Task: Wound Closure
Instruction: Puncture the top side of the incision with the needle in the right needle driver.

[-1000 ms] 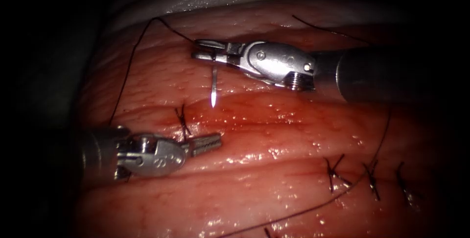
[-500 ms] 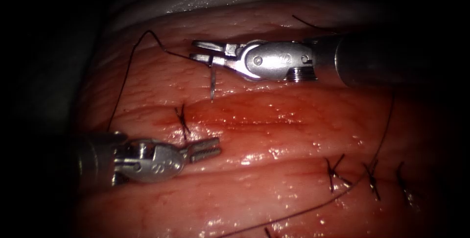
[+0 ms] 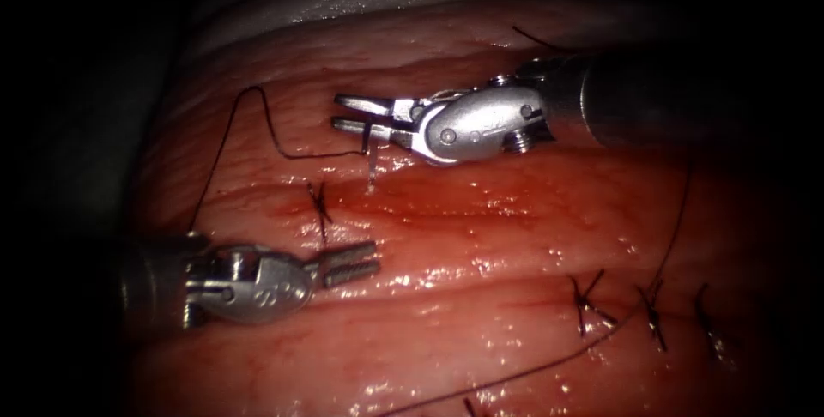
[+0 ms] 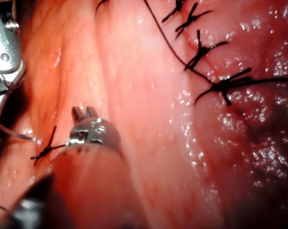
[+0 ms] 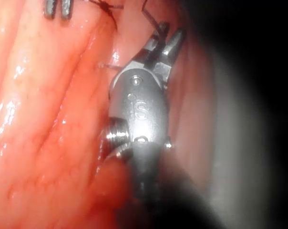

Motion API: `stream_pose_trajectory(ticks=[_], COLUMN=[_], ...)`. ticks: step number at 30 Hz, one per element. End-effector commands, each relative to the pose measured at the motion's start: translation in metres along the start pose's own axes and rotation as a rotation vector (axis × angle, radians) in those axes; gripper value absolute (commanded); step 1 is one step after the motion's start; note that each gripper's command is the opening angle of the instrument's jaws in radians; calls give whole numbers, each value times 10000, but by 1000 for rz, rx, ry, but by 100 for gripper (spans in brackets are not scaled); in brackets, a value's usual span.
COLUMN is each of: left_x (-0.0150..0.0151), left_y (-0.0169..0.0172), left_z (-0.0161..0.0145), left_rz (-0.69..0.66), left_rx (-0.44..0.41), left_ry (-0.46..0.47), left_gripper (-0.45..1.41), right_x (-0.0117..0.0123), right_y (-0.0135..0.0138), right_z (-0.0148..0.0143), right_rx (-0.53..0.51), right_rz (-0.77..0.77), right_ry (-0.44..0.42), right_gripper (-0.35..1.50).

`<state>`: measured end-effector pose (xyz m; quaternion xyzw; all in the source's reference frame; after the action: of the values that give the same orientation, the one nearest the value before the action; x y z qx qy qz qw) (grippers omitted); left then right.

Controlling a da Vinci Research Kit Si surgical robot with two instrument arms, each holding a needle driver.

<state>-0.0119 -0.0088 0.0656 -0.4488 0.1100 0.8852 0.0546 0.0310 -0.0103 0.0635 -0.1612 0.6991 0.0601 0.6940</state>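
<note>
Wet tissue [image 3: 515,237] fills the field, its cut [image 3: 446,202] running left to right with a finished stitch [image 3: 320,208] at the left end; the right tool [image 3: 356,114] has its jaws parted, the needle [image 3: 372,160] at its lower jaw. The needle hangs nearly straight down, its tip at the cut's upper edge just right of that stitch, whether it has entered I cannot tell; thread [image 3: 257,125] trails left. The left tool [image 3: 352,262], jaws slightly parted and holding nothing, lies below the cut, well apart from the needle.

Curved needle [image 3: 372,153] hanging tip-down onto wet tissue [image 3: 481,245], dark thread [image 3: 257,125] trailing
</note>
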Motion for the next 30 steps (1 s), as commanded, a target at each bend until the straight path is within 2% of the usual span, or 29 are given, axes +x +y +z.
stream_pose_trajectory(ticks=[1, 5, 13, 19, 23, 30], left_x=[-1, -2, -2, -10, -14, -17], left_y=[3, 2, -2, -9, -10, -11], left_z=[6, 2, -7, -12, -12, -10], left_rz=[0, 0, -5, -9, -9, -9], left_rx=[2, 0, 6, 7, 8, 10], left_ry=[2, 3, 10, 17, 13, 10], left_gripper=[-12, -12, -13, -15, -17, -17], right_x=[-1, 1, -6, -11, -16, -42], right_y=[0, -9, -41, -73, -86, -119], right_z=[9, 7, -1, -17, -25, -39], right_rx=[10, 40, 73, 54, 50, 93], right_rz=[-28, -117, -153, -141, -115, -10], right_ry=[1, -1, 12, 36, 21, -37], right_gripper=[-35, -35, -35, -35, -35, -35])
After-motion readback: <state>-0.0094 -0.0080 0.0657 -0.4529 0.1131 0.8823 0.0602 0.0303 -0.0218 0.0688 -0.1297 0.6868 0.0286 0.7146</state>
